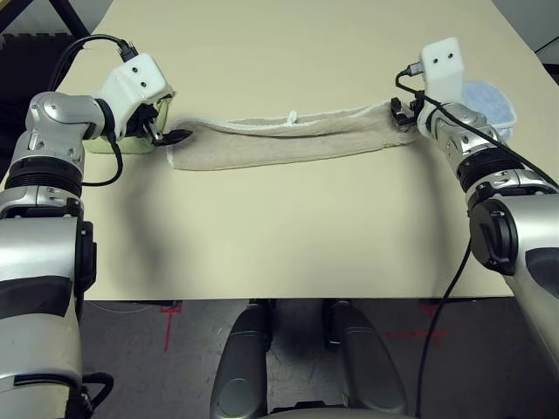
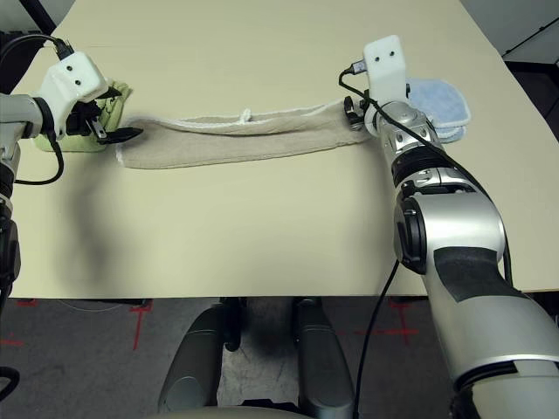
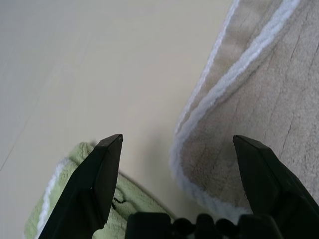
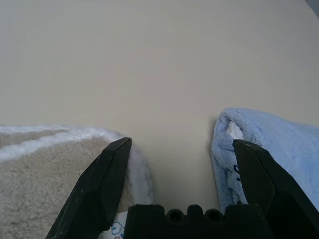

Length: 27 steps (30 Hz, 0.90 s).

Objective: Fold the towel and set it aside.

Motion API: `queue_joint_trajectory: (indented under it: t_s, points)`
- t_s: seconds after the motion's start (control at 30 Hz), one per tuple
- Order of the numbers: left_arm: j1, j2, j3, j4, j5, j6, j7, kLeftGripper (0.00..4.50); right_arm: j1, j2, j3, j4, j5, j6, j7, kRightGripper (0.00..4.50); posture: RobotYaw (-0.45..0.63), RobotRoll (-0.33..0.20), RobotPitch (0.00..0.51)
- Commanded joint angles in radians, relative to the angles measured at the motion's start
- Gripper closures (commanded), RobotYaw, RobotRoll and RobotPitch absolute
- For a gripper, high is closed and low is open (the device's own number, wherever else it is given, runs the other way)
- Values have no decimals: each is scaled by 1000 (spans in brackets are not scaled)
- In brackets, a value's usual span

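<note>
Now the towel (image 1: 284,138) lies stretched in a long folded strip across the table (image 1: 288,236), its white loop (image 1: 293,116) on the far edge. Left gripper (image 3: 177,164) sits spread wide at one end, beside the green towel (image 2: 103,109). Right gripper (image 4: 182,167) gapes open at the other end, between beige cloth and blue towel (image 2: 441,103).

towel (image 2: 229,140) stretched between left gripper (image 2: 112,133), right gripper (image 2: 352,116)

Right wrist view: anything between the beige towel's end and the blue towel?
Nothing. Between the towel and the light blue towel lies a bare strip of table, framed by the open right pincer.
</note>
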Motion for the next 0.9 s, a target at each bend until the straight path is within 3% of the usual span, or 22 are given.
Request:
queue_joint_trajectory:
  t_s: [0.03,0.2,0.37,0.6,0.73,0.9]
  points:
    - [35,-18,61,-39,-90,44,-48,18,12,4,-103,-30,123,-57,125,0,-11,0,247]
    - [91,-90,231,-162,-291,180,-6,18,69,9,-223,-84,290,-204,437,0,-22,0,249]
    - [196,-167,384,-350,-401,323,290,18,131,-5,-298,-114,399,-201,566,0,-21,0,249]
    - [407,-281,491,-732,-496,534,577,18,228,-47,-332,-174,504,-53,764,0,-7,0,248]
    - [540,-259,438,-886,-557,605,443,18,267,-96,-314,-190,505,55,806,0,-1,0,249]
    - [611,-212,399,-942,-589,626,317,18,299,-129,-311,-221,533,219,836,0,-3,0,249]
